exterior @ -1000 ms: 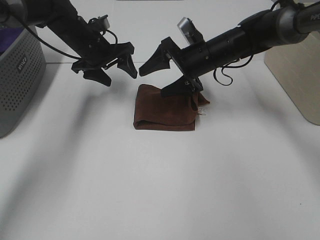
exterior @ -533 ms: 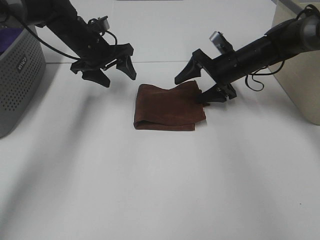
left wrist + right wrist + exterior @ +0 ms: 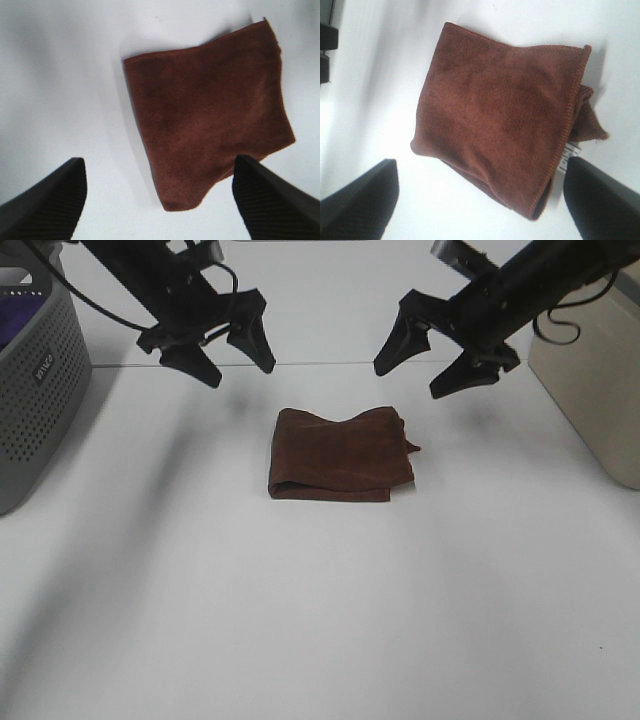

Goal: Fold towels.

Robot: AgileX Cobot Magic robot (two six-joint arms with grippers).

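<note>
A reddish-brown towel (image 3: 338, 455) lies folded into a small rectangle on the white table, also filling the left wrist view (image 3: 210, 130) and the right wrist view (image 3: 502, 117). A small white tag (image 3: 566, 156) pokes out at one corner. My left gripper (image 3: 229, 355) hangs open above and to the back left of the towel, nothing between its fingers. My right gripper (image 3: 432, 365) is open too, raised at the back right of the towel and apart from it.
A grey perforated basket (image 3: 35, 390) with purple fabric (image 3: 22, 318) stands at the left edge. A beige box (image 3: 590, 380) stands at the right edge. The white table (image 3: 320, 620) spreads bare in front of the towel.
My right gripper has let go of the towel's right edge and lifted up and back to the right. The left gripper rose slightly. The towel now lies flat, folded.
</note>
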